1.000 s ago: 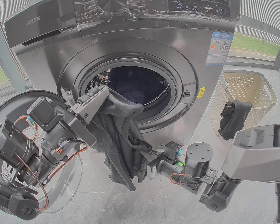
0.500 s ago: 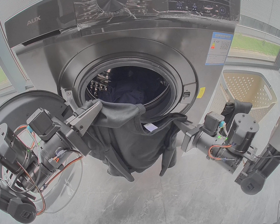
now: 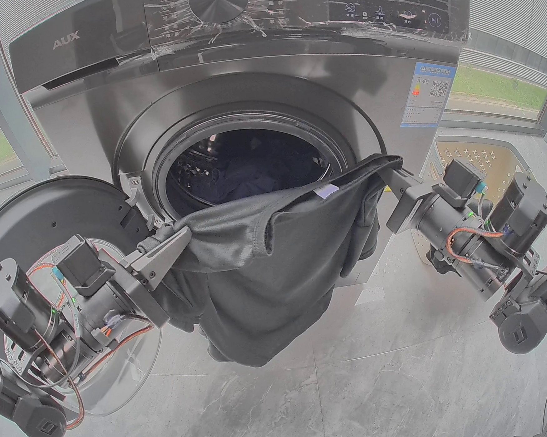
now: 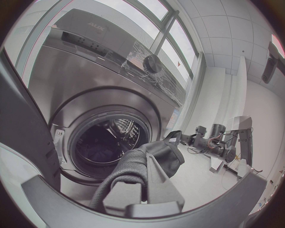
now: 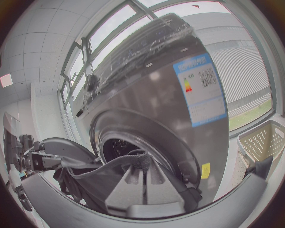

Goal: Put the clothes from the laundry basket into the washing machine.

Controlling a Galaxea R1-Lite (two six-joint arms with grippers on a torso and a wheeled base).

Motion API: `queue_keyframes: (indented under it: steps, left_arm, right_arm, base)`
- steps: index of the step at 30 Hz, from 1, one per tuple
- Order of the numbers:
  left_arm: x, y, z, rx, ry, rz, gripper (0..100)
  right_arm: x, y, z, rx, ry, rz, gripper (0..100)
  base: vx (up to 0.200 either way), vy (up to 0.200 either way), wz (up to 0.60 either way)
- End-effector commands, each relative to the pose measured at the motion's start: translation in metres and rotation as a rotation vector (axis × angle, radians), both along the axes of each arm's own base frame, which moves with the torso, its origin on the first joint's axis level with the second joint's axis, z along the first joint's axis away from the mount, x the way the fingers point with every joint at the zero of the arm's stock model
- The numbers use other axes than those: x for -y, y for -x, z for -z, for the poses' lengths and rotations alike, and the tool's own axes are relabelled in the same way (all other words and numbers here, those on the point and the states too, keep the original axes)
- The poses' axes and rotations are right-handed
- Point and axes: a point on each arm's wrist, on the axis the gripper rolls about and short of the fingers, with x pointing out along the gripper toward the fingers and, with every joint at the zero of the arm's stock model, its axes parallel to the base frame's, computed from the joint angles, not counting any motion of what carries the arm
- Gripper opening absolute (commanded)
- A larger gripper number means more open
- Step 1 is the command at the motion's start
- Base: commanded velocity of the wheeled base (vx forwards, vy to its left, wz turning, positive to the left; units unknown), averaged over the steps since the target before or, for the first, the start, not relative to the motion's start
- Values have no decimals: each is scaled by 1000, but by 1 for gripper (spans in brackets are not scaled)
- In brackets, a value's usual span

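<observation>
A dark grey shirt [image 3: 259,273] hangs stretched between my two grippers in front of the washing machine's [image 3: 244,87] open drum [image 3: 244,165], where dark clothes lie. My left gripper [image 3: 162,240] is shut on one edge of the shirt, low at the left of the opening. My right gripper [image 3: 390,174] is shut on the other edge, at the opening's right rim. The left wrist view has the shirt [image 4: 161,154] bunched in the left gripper [image 4: 145,178]. In the right wrist view a hem [image 5: 118,161] runs out of the right gripper [image 5: 144,166].
The round door [image 3: 47,209] stands swung open at the left, behind my left arm. A beige laundry basket [image 3: 507,157] sits on the floor to the machine's right, with a dark garment [image 5: 264,166] over its rim. Grey floor lies open below the shirt.
My right gripper has risen and swung right with the shirt's edge, spreading the shirt across the opening. My left gripper has dropped a little with its edge.
</observation>
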Motion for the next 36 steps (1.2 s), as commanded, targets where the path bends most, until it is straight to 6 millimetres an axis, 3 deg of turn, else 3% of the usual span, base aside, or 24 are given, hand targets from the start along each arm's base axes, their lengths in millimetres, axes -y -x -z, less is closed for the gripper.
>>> queue_keyframes:
  steps: [1,8,31,34,36]
  left_arm:
    - [-7,-5,-2,12,0,-43,0]
    - [-9,-16,-10,45,21,-75,0]
    - [-11,-19,-13,55,28,-88,0]
    - [-8,-18,-12,54,24,-77,0]
    - [4,-14,-13,57,27,-23,0]
  right_arm:
    - [4,5,-17,50,-36,4,0]
    - [9,9,-22,63,-42,9,0]
    - [15,19,-26,69,-43,9,0]
    - [15,19,-25,68,-42,7,0]
    - [14,20,-22,57,-37,2,0]
  base:
    - [0,0,0]
    - [0,0,0]
    - [0,0,0]
    - [0,0,0]
    - [0,0,0]
